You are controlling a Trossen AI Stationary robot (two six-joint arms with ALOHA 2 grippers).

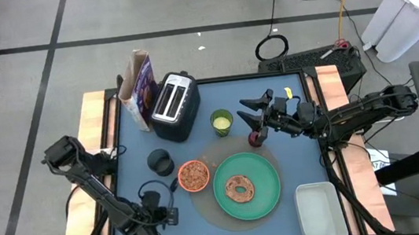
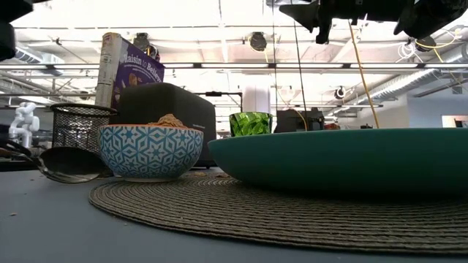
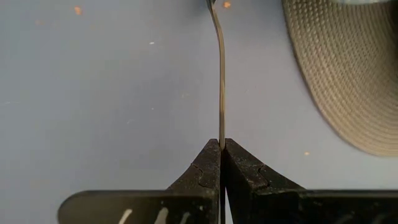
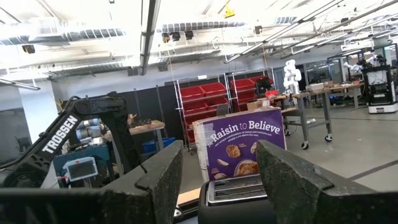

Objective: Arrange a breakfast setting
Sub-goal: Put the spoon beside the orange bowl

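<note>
My left gripper (image 3: 221,142) is near the table's front left (image 1: 169,211), shut on the metal spoon (image 3: 220,74). The spoon's bowl (image 2: 66,164) is low beside the orange bowl of cereal (image 1: 193,175), left of it in the low view. The brown bagel (image 1: 239,187) lies on the green plate (image 1: 270,197), which rests on a round woven placemat (image 3: 348,74). My right gripper (image 1: 251,109) is open and empty, high over the table. The dark-red fruit (image 1: 257,136) lies on the table just below it. The purple cereal box (image 1: 141,86) stands at the far left. My left gripper pinches the free end of the spoon's handle (image 3: 221,134) between its two fingertips. The handle shows edge-on and runs straight ahead, in line with the fingers. The fingers slant down from the table's near side. Whether the spoon's bowl rests on the table, I cannot tell.
A dark toaster (image 1: 175,105) stands next to the cereal box. A black mesh cup (image 1: 161,162) and a green glass (image 1: 221,122) stand mid-table. A white rectangular tub (image 1: 319,212) sits at the front right. Bare blue table shows in front of the orange bowl.
</note>
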